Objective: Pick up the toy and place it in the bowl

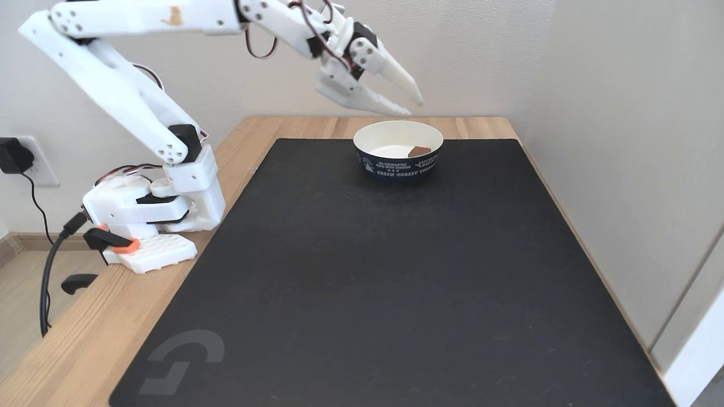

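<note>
We see the gripper (414, 107) with its jaws apart and nothing between them. Just below the fingertips sits the bowl (398, 167), and the toy (419, 151) lies inside it.

Fixed view from the table's (294, 127) near end, raised, angled down (arm at left)

A light wooden desk (73, 345) runs up to the wall in the fixed view, and a big black mat (396, 282) covers most of it. The bowl (398, 165) sits on the mat's far edge. At the desk's left side, the arm's white base (153, 226) stands on bare wood, clamped.
</note>
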Controlling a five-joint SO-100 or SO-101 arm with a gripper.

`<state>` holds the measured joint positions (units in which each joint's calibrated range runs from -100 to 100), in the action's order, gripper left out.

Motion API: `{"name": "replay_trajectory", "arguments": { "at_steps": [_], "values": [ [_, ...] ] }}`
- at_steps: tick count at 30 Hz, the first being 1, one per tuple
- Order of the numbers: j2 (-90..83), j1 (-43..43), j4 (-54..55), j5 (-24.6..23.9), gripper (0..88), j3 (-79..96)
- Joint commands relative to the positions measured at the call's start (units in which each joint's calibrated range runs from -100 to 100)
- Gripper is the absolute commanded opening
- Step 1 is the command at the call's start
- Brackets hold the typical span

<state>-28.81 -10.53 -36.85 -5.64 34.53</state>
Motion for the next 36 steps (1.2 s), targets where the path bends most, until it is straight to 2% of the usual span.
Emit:
{"name": "replay_trajectory", "arguments": {
  "at_steps": [1, 6, 13, 16, 22, 36],
  "values": [
    [-17.3, 10.7, 4.3, 4.3, 3.0, 17.2],
    [-38.9, 13.0, 14.6, 5.8, 3.4, 43.9],
    [-61.9, 12.8, 8.1, 5.6, 3.4, 65.1],
    [-70.4, 12.8, -3.8, 5.4, 3.4, 64.7],
    [-70.4, 12.9, -15.3, 5.7, 3.4, 64.9],
    [-70.4, 13.1, -16.8, 5.5, 2.8, 64.7]
  ]
}}
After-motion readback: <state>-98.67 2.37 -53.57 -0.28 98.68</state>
